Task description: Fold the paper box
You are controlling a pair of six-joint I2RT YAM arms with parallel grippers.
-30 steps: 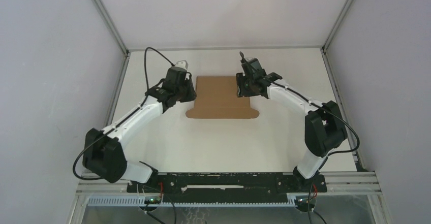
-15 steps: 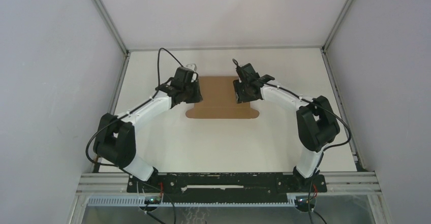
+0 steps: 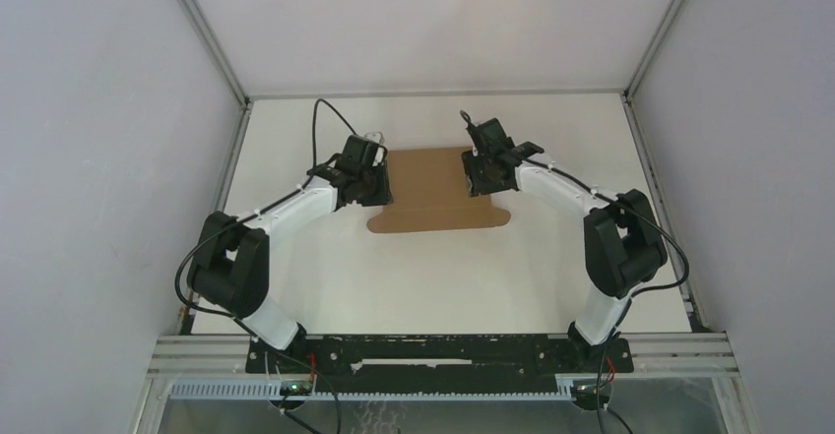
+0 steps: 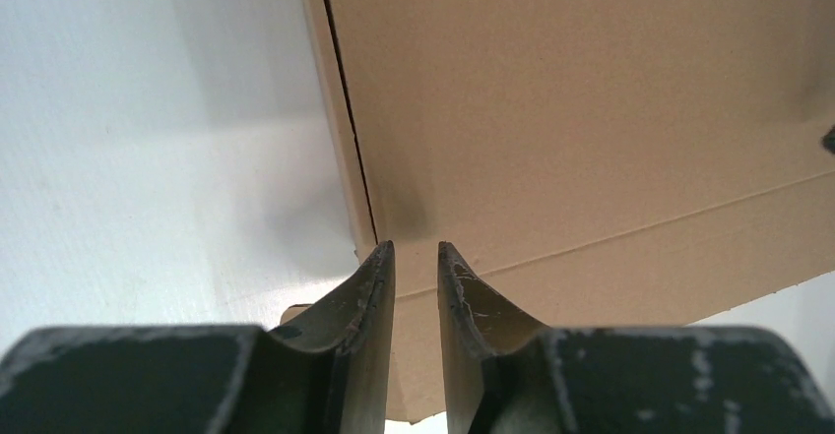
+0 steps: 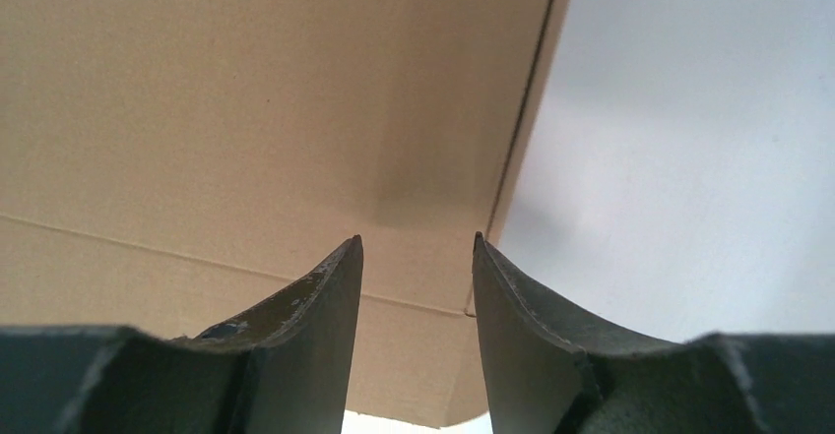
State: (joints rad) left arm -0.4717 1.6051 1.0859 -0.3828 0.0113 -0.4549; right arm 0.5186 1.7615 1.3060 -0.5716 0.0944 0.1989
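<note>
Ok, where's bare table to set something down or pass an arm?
Widest bare table lies between the paper box and the arm bases. A thinner strip runs behind the box. Crowded: both side edges, under the left gripper and right gripper.

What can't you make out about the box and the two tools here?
Side edges of the paper box: top view, covered by the left tool and right tool.
Its overall outline: wrist views, cut off by frame edges.
Whether either tool touches it: no view clearly shows contact.
</note>
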